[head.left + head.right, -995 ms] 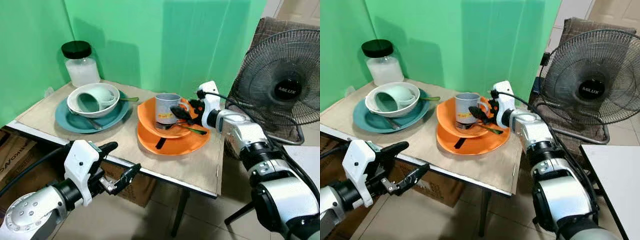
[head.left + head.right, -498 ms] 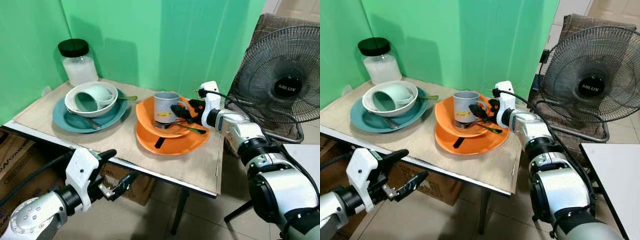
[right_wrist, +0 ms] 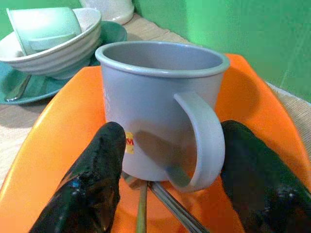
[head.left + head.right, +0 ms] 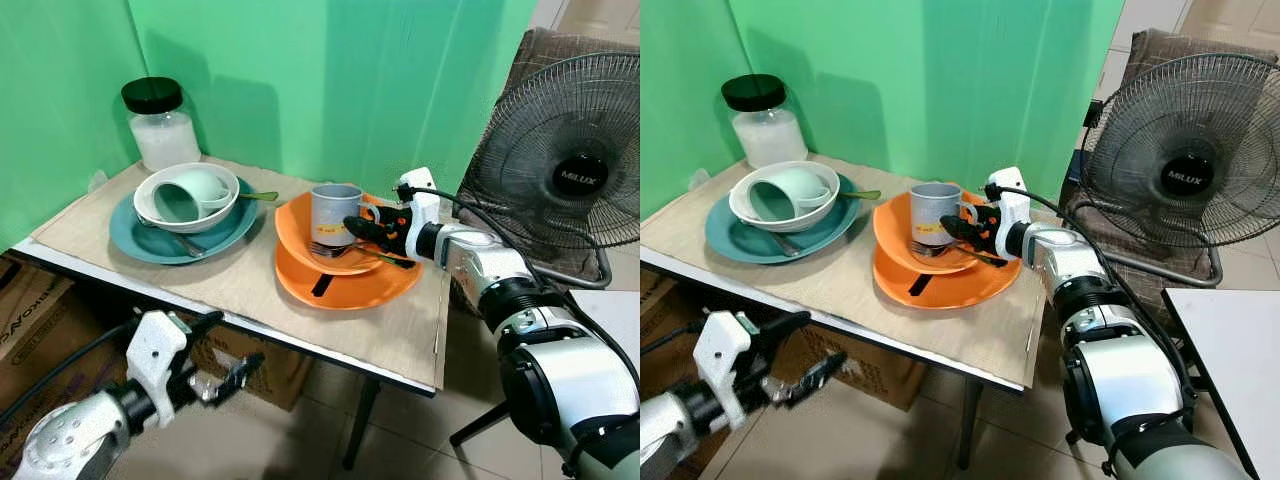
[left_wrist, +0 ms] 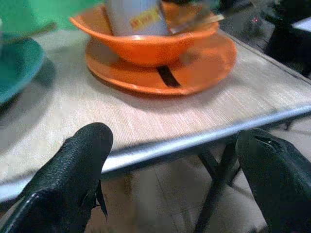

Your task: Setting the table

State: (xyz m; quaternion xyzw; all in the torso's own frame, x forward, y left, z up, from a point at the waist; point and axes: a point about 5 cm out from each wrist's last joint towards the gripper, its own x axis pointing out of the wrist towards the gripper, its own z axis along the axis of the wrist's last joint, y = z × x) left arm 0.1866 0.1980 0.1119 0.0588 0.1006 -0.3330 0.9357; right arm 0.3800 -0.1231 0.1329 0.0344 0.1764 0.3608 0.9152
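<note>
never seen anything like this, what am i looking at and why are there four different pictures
This is a humanoid robot with two silver arms, each ending in a gripper of two long black fingers. Two pictures come from cameras in its head, looking down at a small wooden table. The other two come from cameras on its wrists, looking along the fingers.

On the table, an orange bowl sits on an orange plate. In the bowl stand a grey mug and some cutlery. To the robot's left, a white bowl holding a pale green cup on its side rests on a teal plate. Behind is a black-lidded glass jar.

The right gripper is open, its fingers on either side of the mug's handle, holding nothing yet. The left gripper hangs open in front of the table edge.
</note>
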